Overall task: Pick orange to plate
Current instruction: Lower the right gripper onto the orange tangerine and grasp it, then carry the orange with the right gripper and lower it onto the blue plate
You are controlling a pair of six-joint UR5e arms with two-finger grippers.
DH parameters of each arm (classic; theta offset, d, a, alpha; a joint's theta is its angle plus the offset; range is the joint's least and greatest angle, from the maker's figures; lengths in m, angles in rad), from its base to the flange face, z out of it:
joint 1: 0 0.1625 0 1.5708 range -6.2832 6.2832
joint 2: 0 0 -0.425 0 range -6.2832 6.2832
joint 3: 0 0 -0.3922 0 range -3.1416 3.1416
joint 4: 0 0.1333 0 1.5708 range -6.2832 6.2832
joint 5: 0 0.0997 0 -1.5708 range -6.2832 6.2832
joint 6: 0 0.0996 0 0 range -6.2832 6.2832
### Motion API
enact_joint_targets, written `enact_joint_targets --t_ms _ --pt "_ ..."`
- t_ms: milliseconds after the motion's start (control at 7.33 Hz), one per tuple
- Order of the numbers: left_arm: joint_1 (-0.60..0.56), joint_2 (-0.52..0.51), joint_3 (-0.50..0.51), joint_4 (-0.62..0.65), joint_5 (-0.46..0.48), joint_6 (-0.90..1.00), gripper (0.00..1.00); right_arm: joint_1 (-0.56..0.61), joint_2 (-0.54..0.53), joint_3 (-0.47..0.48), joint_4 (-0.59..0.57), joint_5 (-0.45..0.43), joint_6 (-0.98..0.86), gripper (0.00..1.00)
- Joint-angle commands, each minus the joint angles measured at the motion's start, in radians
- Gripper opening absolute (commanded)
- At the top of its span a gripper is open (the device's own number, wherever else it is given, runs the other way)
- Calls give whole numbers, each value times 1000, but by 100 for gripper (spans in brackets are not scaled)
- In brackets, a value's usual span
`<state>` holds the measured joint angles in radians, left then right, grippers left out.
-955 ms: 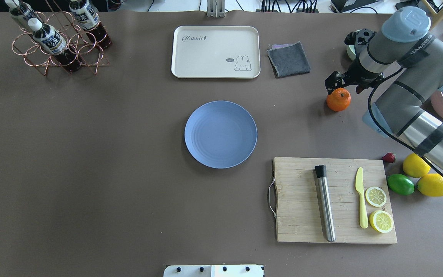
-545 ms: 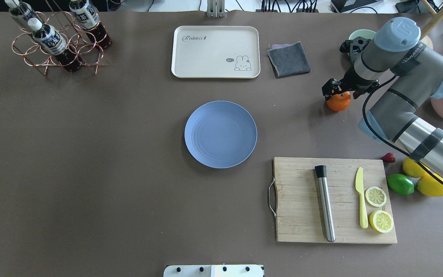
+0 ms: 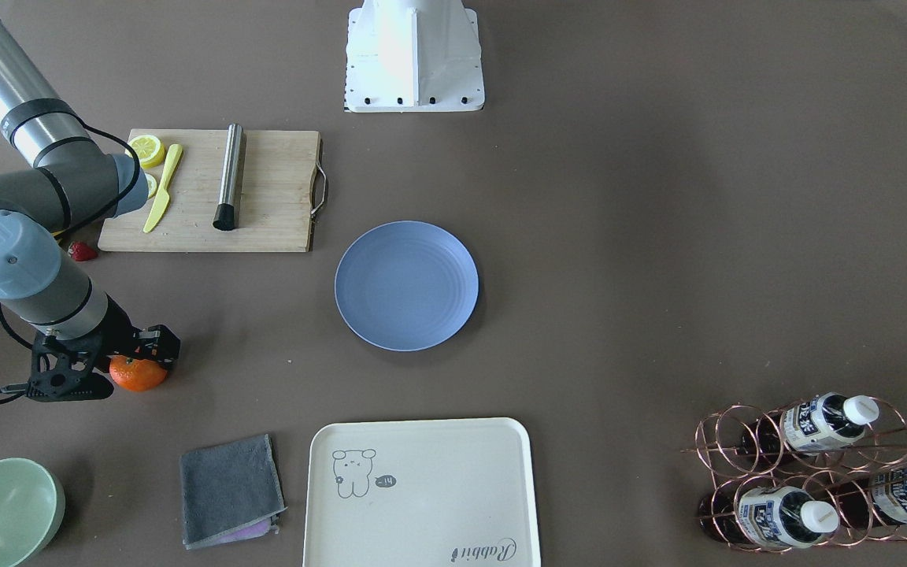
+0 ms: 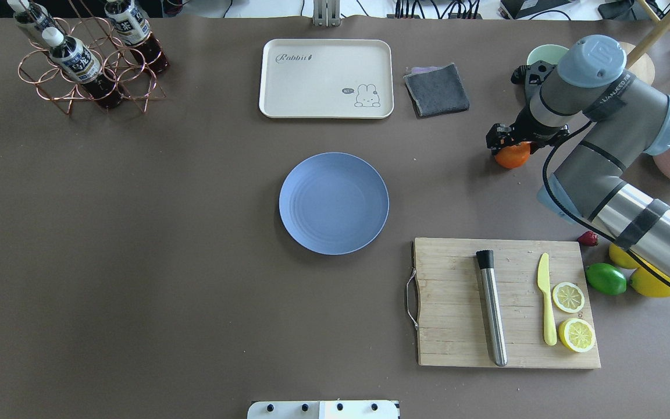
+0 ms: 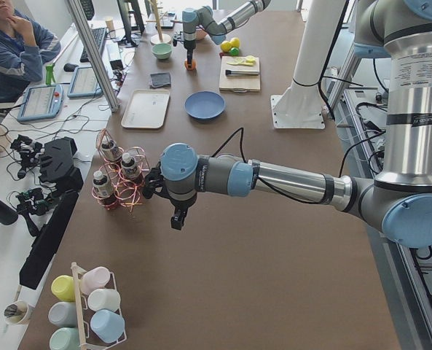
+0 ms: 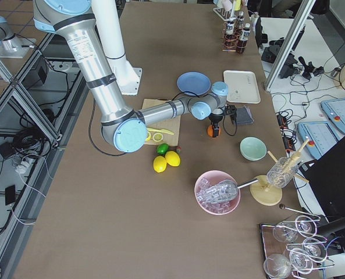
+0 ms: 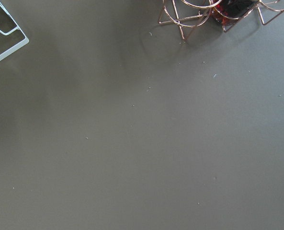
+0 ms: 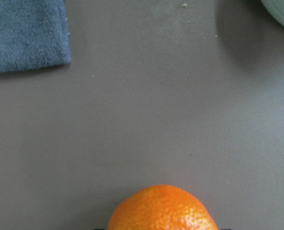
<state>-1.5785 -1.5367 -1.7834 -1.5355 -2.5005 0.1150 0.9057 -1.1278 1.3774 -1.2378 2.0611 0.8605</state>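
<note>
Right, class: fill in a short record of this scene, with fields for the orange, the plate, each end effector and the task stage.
orange: on the table, to the robot's right of the plate, near the grey cloth
plate: mid-table, nothing on it
right end effector: open, directly over the orange, jaws either side of it
left end effector: far from the orange, beside the bottle rack; open or shut cannot be told
task stage: orange not yet lifted
</note>
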Motion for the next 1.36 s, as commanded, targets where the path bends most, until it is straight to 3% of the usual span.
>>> enact_joint_targets --t_ms 0,273,545,818,1091,1227 --pt "2 0 4 0 0 0 98 -10 38 55 -18 -9 93 0" --pt "2 0 4 0 0 0 98 -86 113 110 -92 -24 301 0" --pt "0 1 4 2 6 0 98 -256 335 98 -289 -161 586 0" --pt "0 6 5 2 8 -2 98 -365 399 83 -311 -249 705 0" --pt "0 18 1 2 8 0 98 -405 482 -42 -299 -291 738 0" --pt "2 23 1 2 6 0 98 -409 482 -43 -299 -292 736 0"
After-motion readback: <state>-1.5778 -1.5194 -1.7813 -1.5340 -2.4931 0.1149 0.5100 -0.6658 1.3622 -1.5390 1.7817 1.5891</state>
